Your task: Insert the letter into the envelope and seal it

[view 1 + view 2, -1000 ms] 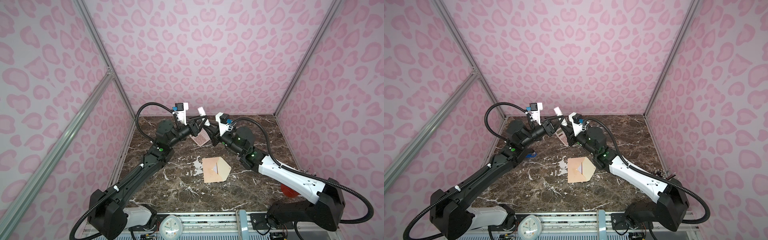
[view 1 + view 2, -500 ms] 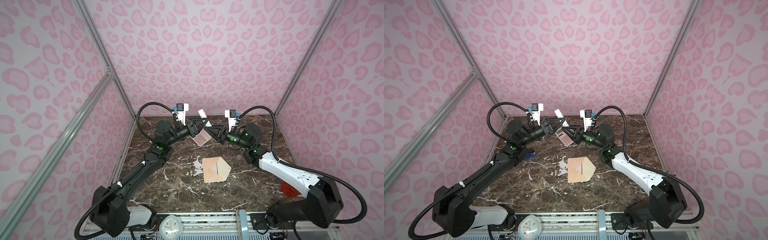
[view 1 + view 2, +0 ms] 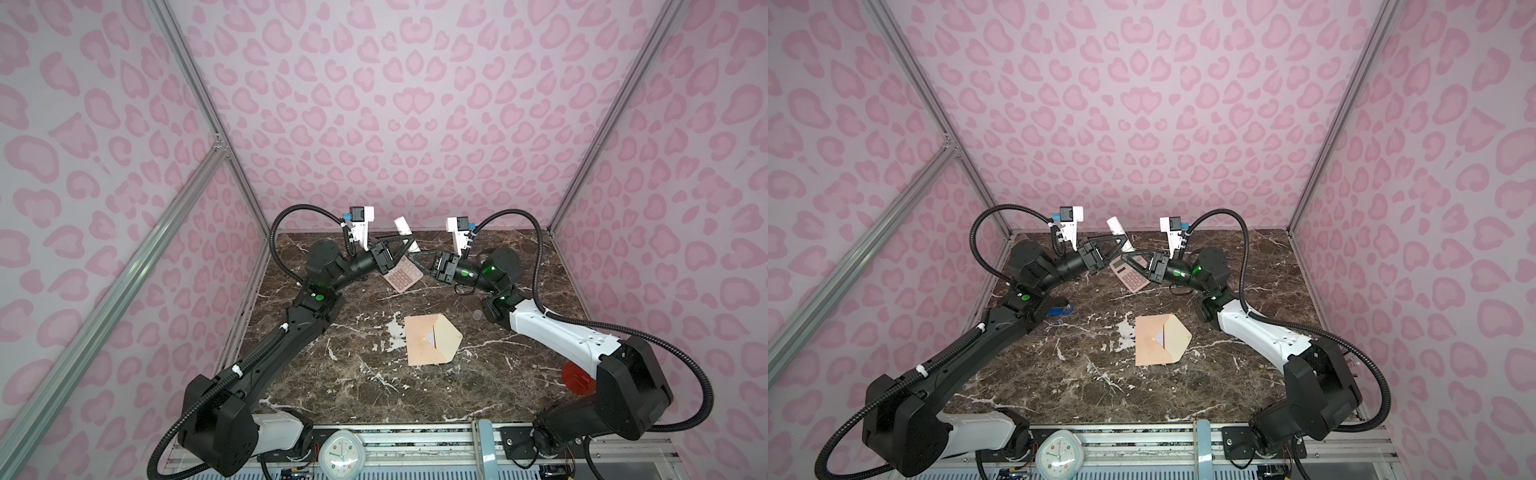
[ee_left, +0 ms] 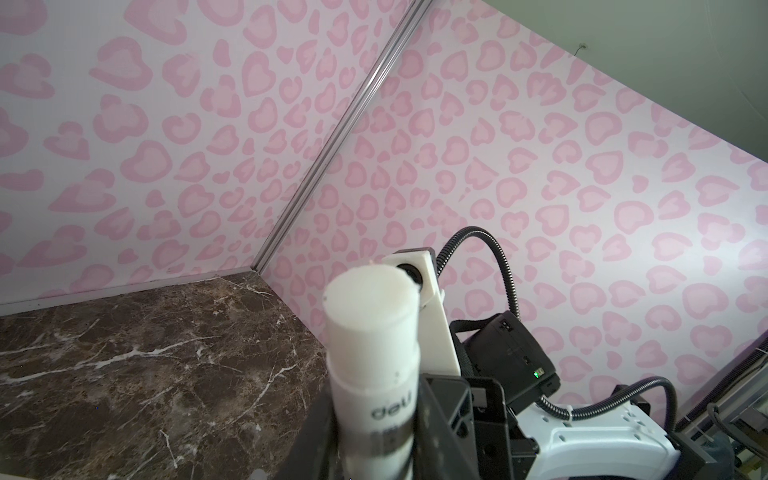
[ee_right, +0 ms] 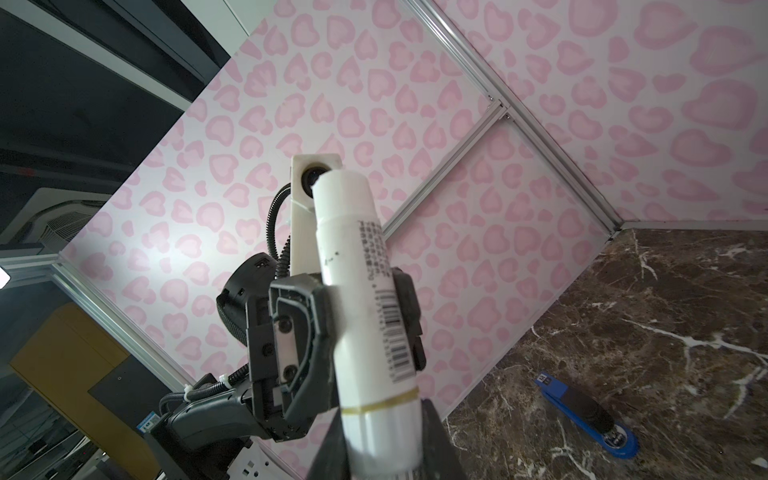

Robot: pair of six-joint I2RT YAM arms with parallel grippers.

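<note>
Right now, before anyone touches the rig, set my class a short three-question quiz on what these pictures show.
1. True or false: the envelope lies flat with its pointed flap open.
2. Which thing is clamped in the left gripper?
A) a white glue stick
B) a pen
C) the envelope
3. Fill in: behind the envelope, at the back of the table, lies a pink-keyed ____.

Key
1. True.
2. A.
3. calculator
</note>
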